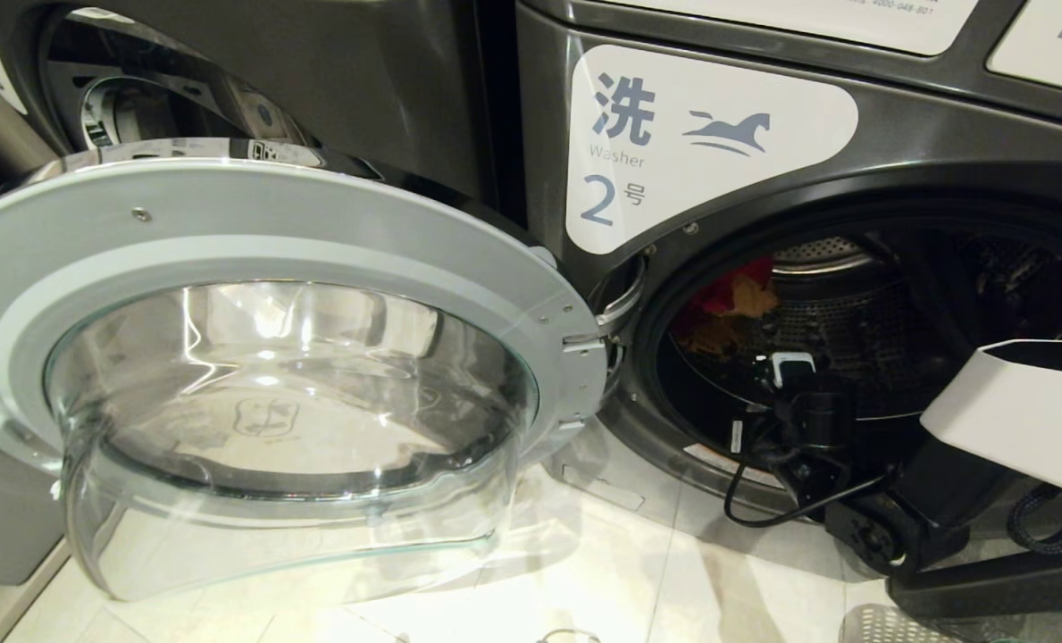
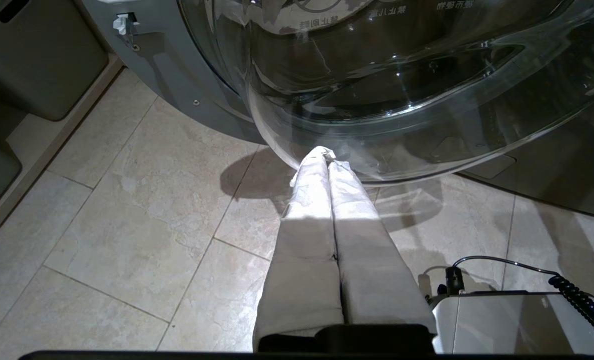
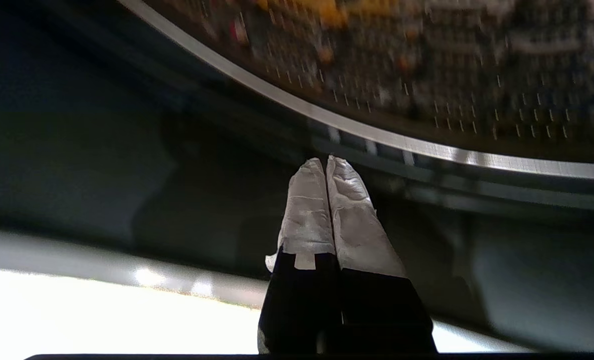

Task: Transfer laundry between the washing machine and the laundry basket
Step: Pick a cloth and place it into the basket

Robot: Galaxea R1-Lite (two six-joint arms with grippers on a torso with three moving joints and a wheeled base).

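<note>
The washer (image 1: 852,161), dark grey with a white label marked 2, stands with its door (image 1: 271,295) swung wide to the left, the chrome ring and deep glass bowl hanging over the floor (image 1: 638,572). That floor is pale stone-look tile with thin grout lines, matt, with shadows and light cast through the door glass. A like machine (image 1: 254,80) stands just to the left, and in the left wrist view a grey bin (image 2: 37,55) sits beside it against a low ledge.

The laundry (image 1: 731,299), red with a mustard piece, lies inside the perforated drum (image 1: 852,313), toward its back left.

The right gripper (image 3: 325,161) reaches through the washer's opening, at the lower rim of the drum; its taped fingers (image 3: 306,210) are pressed together and hold nothing. The cloth is apart from it, deeper in.

The left gripper (image 2: 326,154) hangs low over the tiles just under the door's glass bowl, fingers likewise together and empty.
</note>
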